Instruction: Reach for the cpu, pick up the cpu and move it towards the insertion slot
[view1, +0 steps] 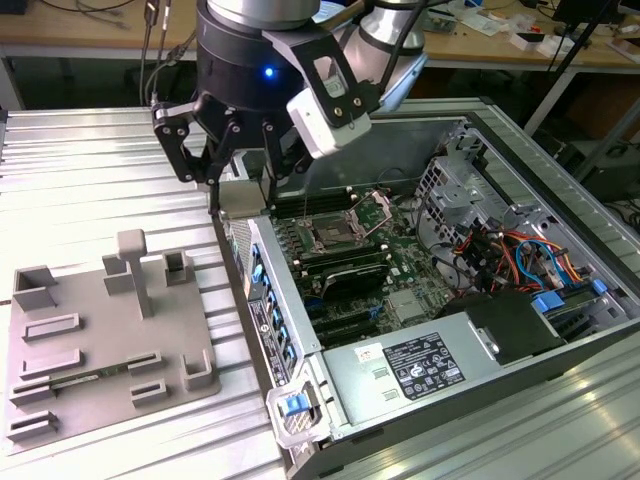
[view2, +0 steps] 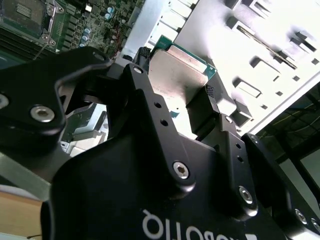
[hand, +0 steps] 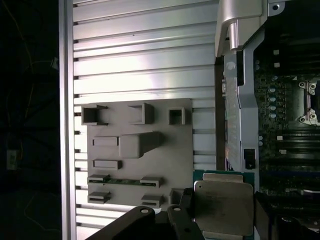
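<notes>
My gripper (view1: 241, 190) is shut on the cpu (view1: 243, 200), a flat silvery square with a thin tan-green edge. It hangs over the left wall of the open computer case, toward the exterior view's left of the motherboard. Both wrist views show the cpu (view2: 175, 82) (hand: 222, 212) clamped by its two opposite edges between the black fingers (view2: 141, 56) (hand: 186, 200). The insertion slot (view1: 334, 236), a square socket with a shiny steel frame and dark centre, lies on the board a short way off toward the exterior view's right. It also appears in both wrist views (view2: 22, 12) (hand: 310, 102).
A grey moulded fixture plate (view1: 100, 330) (hand: 135, 150) with raised blocks lies on the ribbed aluminium table (view1: 90, 170). Inside the case (view1: 470, 380) are black memory slots (view1: 350, 275), a small finned heatsink (view1: 407, 306), cable bundles (view1: 500, 255) and a labelled power supply (view1: 415, 365).
</notes>
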